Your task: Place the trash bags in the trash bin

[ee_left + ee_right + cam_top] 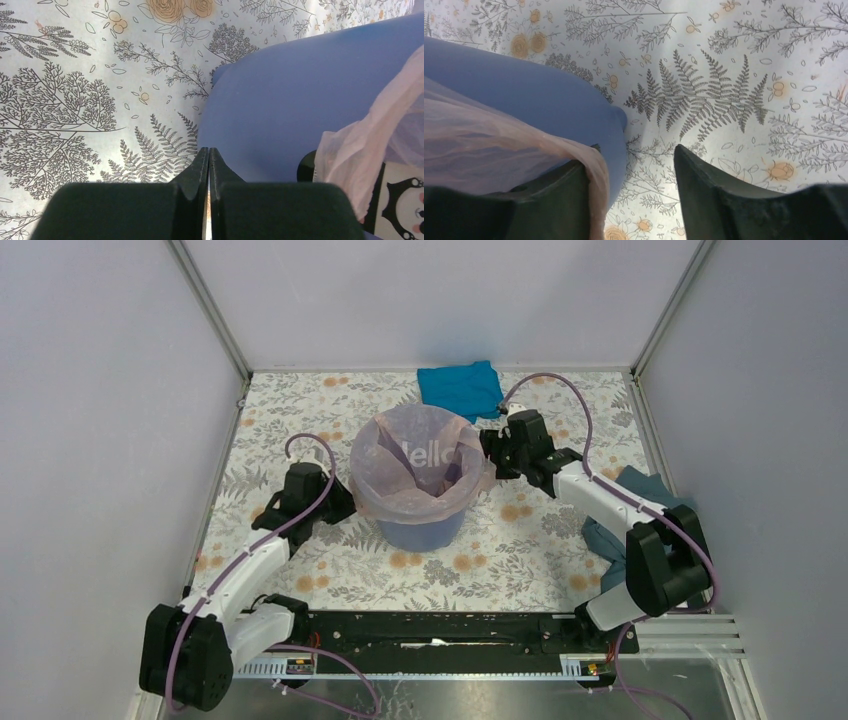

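The lavender-blue trash bin (424,526) stands upright mid-table. The pale-pink trash bag (412,468) sits in its mouth and hangs out over the rim all round. My left gripper (341,503) is shut and empty, low beside the bin's left wall. In the left wrist view its tips (209,151) almost touch the bin wall (285,100), with the bag's hem (365,150) at the right. My right gripper (488,454) is open at the bin's right rim. In the right wrist view (636,150) the bag film (499,145) drapes over the left finger (559,200), against the bin (549,95).
A bright blue folded cloth (460,388) lies at the back behind the bin. A grey-blue cloth (612,538) lies at the right under my right arm. Grey enclosure walls stand on three sides. The floral tabletop (500,560) runs to a black rail at the near edge.
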Controlling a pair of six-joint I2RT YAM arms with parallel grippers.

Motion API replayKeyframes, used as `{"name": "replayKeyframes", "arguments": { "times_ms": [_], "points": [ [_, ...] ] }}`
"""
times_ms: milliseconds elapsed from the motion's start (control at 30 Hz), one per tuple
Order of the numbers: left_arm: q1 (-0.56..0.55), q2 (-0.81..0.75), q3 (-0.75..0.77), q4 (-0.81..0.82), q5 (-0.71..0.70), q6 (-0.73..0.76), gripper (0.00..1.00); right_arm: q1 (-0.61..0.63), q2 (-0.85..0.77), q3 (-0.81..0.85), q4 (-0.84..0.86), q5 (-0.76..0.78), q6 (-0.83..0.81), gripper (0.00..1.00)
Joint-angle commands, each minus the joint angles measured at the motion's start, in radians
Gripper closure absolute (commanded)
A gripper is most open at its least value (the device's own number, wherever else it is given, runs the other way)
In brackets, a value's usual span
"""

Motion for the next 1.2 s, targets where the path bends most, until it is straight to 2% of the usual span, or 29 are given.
{"name": "replayKeyframes", "arguments": {
  "times_ms": [0, 100, 233, 300, 367, 433, 533, 733, 800, 900, 1000, 1067, 1167],
  "points": [
    [0.001, -0.042, -0.006, 0.024, 0.011, -0.007, 0.99, -0.003, -0.030, 0.065, -0.040, 0.001, -0.015, 0.33],
    [0.001, -0.112, 0.032, -0.059, -0.035, 0.007, 0.93, -0.004, -0.073, 0.107, -0.114, 0.062, -0.043, 0.22],
    [0.005, -0.209, 0.126, -0.223, -0.144, 0.036, 0.67, -0.012, -0.149, 0.120, -0.173, 0.109, -0.045, 0.10],
    [0.010, -0.244, 0.185, -0.316, -0.222, 0.051, 0.57, -0.030, -0.190, 0.115, -0.193, 0.092, -0.032, 0.08],
    [0.019, -0.269, 0.239, -0.370, -0.262, 0.068, 0.41, -0.055, -0.229, 0.106, -0.203, 0.061, -0.016, 0.05],
    [0.028, -0.279, 0.282, -0.390, -0.257, 0.081, 0.27, -0.097, -0.272, 0.089, -0.199, 0.000, 0.007, 0.01],
    [0.044, -0.270, 0.319, -0.389, -0.195, 0.082, 0.12, -0.153, -0.319, 0.069, -0.177, -0.099, 0.036, 0.00],
    [0.126, -0.235, 0.306, -0.329, 0.009, 0.049, 0.08, -0.222, -0.331, 0.048, -0.158, -0.274, 0.067, 0.00],
    [0.164, -0.229, 0.258, -0.274, 0.131, 0.024, 0.09, -0.225, -0.335, 0.034, -0.140, -0.304, 0.078, 0.00],
    [0.214, -0.207, 0.188, -0.162, 0.311, -0.042, 0.14, -0.225, -0.333, 0.030, -0.133, -0.310, 0.078, 0.00],
    [0.242, -0.190, 0.118, -0.048, 0.433, -0.100, 0.17, -0.225, -0.322, 0.036, -0.136, -0.299, 0.067, 0.00],
    [0.247, -0.179, 0.071, 0.039, 0.486, -0.141, 0.17, -0.226, -0.313, 0.039, -0.132, -0.306, 0.067, 0.00],
    [0.247, -0.146, 0.020, 0.100, 0.512, -0.169, 0.24, -0.225, -0.304, 0.040, -0.117, -0.325, 0.079, 0.00]
  ]
}}
